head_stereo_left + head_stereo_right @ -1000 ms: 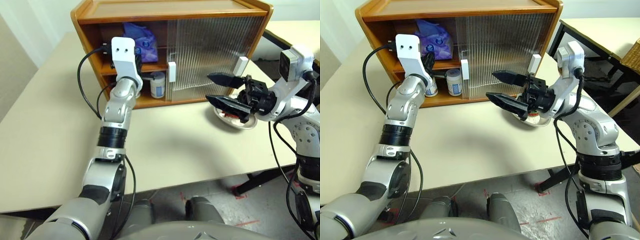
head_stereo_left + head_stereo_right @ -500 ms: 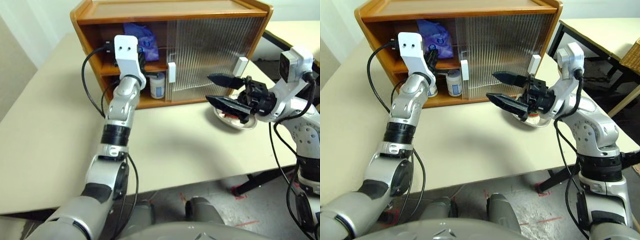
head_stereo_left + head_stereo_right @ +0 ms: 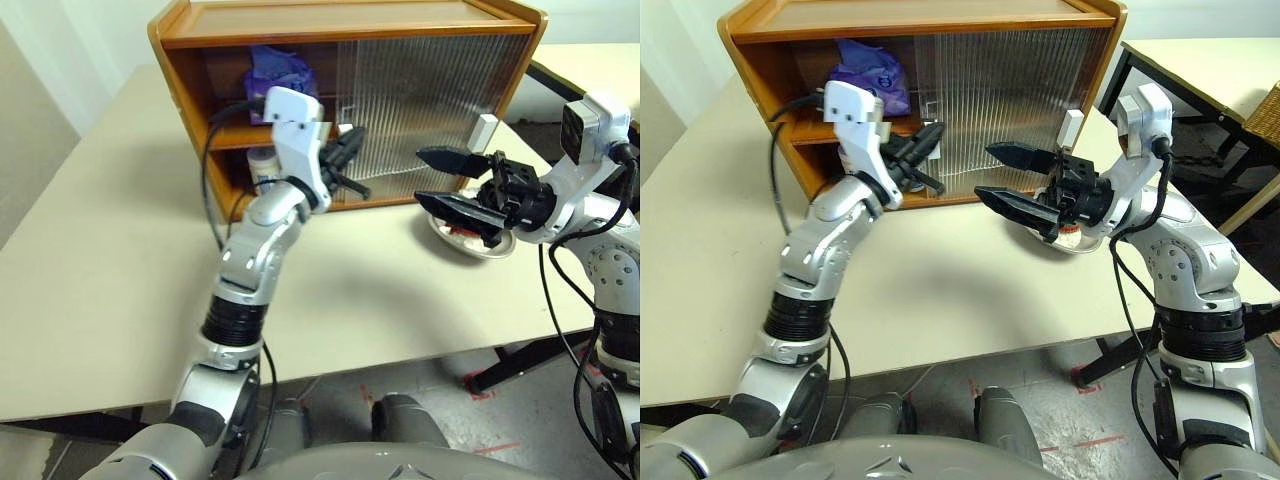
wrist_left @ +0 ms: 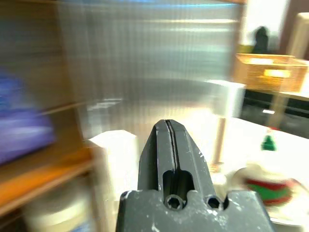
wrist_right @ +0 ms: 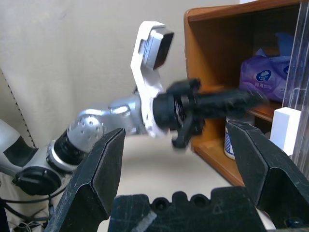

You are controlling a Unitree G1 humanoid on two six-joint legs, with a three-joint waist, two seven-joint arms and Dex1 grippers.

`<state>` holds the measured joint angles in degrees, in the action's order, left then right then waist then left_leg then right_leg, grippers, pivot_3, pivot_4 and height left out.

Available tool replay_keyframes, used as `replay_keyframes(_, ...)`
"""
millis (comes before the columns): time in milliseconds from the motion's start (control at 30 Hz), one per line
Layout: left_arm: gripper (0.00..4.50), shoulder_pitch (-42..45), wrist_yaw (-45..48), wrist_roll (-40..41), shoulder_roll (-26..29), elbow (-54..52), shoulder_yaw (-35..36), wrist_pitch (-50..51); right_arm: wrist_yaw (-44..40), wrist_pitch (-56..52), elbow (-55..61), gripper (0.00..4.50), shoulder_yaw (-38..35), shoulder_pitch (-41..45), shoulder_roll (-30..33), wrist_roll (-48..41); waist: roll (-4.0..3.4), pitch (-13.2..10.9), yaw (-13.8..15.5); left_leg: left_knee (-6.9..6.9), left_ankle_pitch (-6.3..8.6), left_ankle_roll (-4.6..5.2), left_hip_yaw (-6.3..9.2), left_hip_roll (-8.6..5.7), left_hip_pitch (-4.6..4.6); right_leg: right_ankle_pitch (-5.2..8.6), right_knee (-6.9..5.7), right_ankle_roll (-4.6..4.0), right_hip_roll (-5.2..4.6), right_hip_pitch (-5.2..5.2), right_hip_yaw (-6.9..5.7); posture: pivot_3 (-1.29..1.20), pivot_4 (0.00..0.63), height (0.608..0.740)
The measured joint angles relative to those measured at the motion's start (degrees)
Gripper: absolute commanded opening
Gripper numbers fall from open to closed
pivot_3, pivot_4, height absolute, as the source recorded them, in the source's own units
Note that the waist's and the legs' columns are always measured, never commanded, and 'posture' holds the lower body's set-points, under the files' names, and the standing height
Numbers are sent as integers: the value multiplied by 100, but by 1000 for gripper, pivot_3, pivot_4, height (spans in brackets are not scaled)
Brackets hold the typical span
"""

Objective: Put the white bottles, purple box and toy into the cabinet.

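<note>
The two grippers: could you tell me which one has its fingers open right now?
The right gripper, held in front of the steel dish, has its two black fingers spread wide apart. The left gripper, by the cabinet, is shut and empty.

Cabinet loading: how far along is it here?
Done: purple box on the cabinet's upper shelf, a white bottle below it. In hand: nothing; left tool shut and empty, right tool open. Left: the toy, lying in the steel dish outside; a second bottle cannot be confirmed.
</note>
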<state>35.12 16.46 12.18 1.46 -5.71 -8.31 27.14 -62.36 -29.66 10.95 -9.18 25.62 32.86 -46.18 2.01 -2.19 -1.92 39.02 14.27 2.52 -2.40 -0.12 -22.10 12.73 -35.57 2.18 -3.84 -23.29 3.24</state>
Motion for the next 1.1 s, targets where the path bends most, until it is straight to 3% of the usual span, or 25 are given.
replay_keyframes(300,26,-14,11,-328,-103,804,-202,-524,89,-81,99,4500,-36,-73,93,-21,-5,3,-17,0,-1,2,0,1,1,3,2,-5,17,-3,10,-70,0,740)
replay_keyframes(667,26,343,-646,-766,-753,2284,-125,-1683,271,-219,327,4500,-74,-213,198,-97,-4,2,-33,0,2,-3,-1,-1,-5,2,11,2,13,-5,10,-98,0,740)
replay_keyframes(1100,26,280,-1554,-1084,-820,2486,174,-2300,352,-259,429,4500,-83,-238,273,-208,-4,2,-28,0,3,-5,-1,0,-5,2,10,4,13,-4,11,-78,0,740)
